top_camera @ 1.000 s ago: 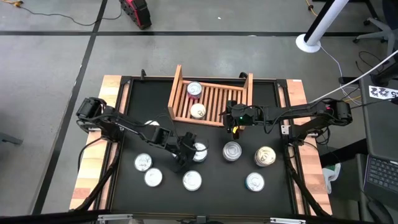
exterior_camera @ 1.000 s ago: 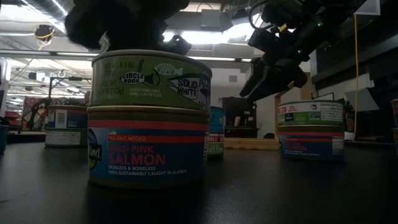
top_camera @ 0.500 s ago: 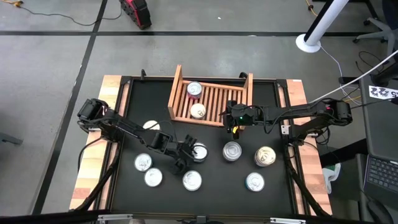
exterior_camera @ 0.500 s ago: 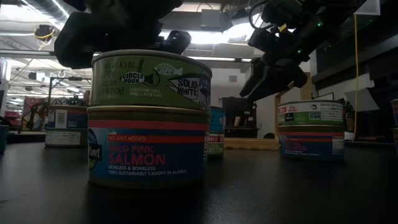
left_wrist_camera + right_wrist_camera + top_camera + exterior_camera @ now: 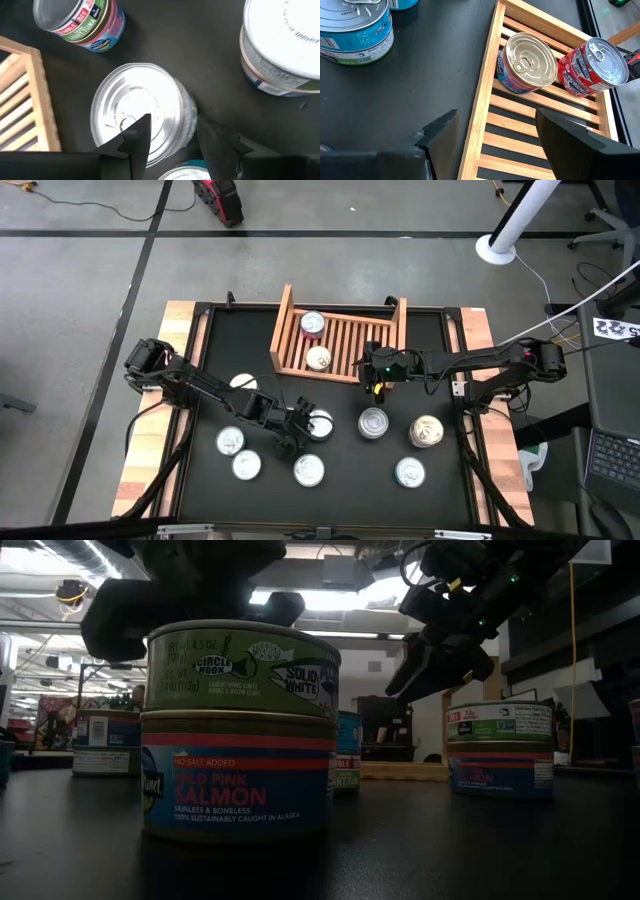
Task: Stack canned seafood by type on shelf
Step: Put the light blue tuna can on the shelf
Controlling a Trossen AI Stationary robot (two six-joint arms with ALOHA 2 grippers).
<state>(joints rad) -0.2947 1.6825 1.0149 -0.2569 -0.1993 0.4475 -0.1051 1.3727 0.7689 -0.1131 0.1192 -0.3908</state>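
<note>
Black tabletop (image 5: 200,470) mid-front: left pincer (image 5: 170,137), part-open, straddles the pale-labelled tin (image 5: 137,112) without gripping it, and should centre before squeezing; right pincer (image 5: 492,132) waits open over the shelf (image 5: 345,345).

arms: dark, jointed | right end effector (image 5: 377,377): green and orange lights | fingers (image 5: 135,142): black, wedge-shaped
</note>
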